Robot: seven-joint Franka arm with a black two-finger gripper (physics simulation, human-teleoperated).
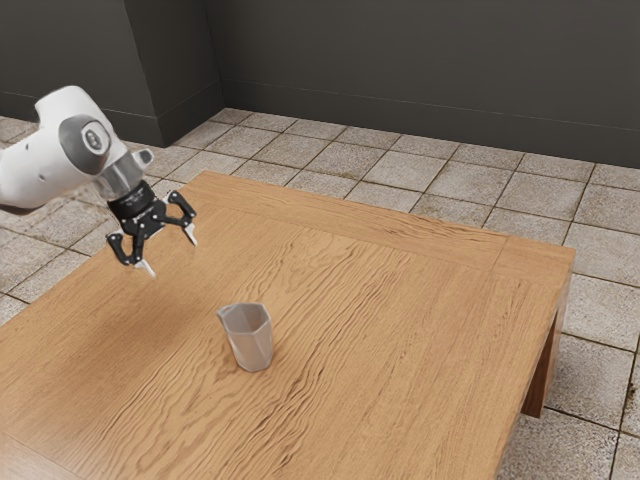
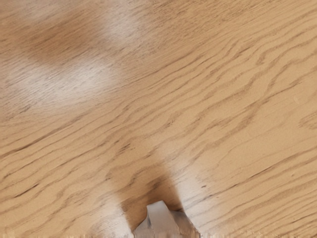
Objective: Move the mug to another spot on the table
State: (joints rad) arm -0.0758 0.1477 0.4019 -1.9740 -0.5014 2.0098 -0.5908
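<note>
Mug (image 1: 246, 338), small and grey, upright on the desk (image 1: 400, 330). Open top facing up, sides made of flat faces. Near the middle of the brown wood, a little toward the front edge in the exterior view. All alone there, touched by no finger.

From the hand's camera, just a bit of the grey mug (image 2: 161, 223) peeking in, with a dark shadow (image 2: 143, 188) on the desk (image 2: 208, 99) beside it. Wavy wood lines all around.

Up and toward the exterior view's left of the mug, the black tool (image 1: 170, 255). Hanging in the air over the desk, well apart from the mug. Two fingers spread wide apart, gripping nothing. White fingertips (image 1: 147, 268) pointing down and toward the exterior view's right.

Behind the tool, the round white arm (image 1: 55, 150), coming in from the exterior view's left.

Under and around the desk, a floor (image 1: 450, 170) of grey square tiles. Farther back, a dark wall (image 1: 400, 50).
</note>
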